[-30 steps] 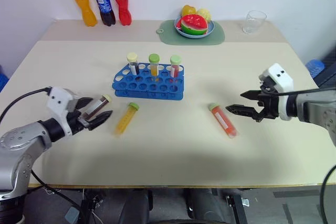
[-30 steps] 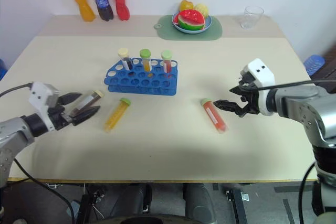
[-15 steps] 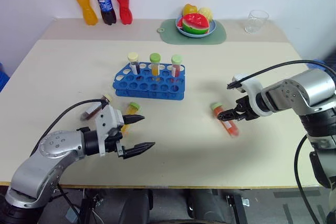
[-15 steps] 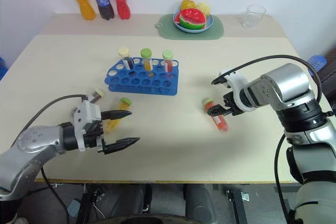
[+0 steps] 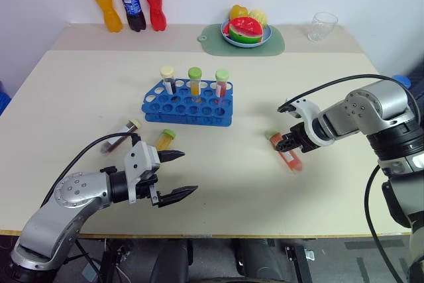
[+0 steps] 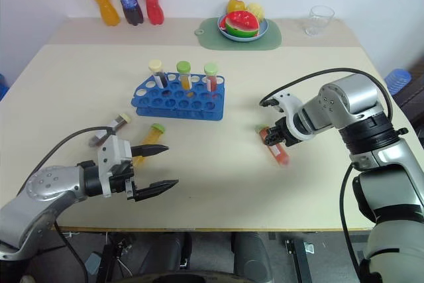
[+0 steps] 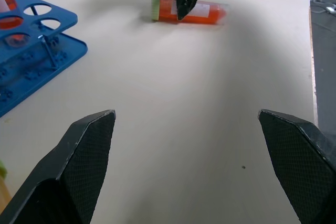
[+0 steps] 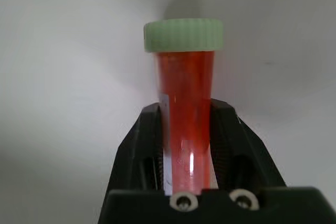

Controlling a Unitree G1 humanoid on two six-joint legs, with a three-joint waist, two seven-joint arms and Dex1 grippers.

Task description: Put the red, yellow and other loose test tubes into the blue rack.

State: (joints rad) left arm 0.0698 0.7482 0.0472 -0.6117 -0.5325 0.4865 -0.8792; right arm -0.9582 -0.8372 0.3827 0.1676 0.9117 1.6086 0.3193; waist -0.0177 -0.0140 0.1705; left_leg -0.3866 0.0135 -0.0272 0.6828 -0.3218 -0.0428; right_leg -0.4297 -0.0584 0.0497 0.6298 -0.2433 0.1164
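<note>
Beige worktop [image 5: 278, 97] against a white wall, blue plastic rack with round holes [image 5: 187, 103] mid-surface, three capped tubes upright in its back row. My right tool [image 5: 286, 144] is clamped around the clear green-capped tube of red-orange liquid [image 8: 186, 108], which lies flat right of the rack. My left tool [image 5: 177, 174] hangs spread wide and empty near the front edge. Yellow-liquid tube with green cap [image 5: 163, 140] and dark brown tube with cream cap [image 5: 120, 136] lie loose just beyond it. Step in hand, I judge: grasp made on red tube; next, lift, turn upright, carry left to a free front hole. Bare worktop between tube and rack, so the path looks clear.
</note>
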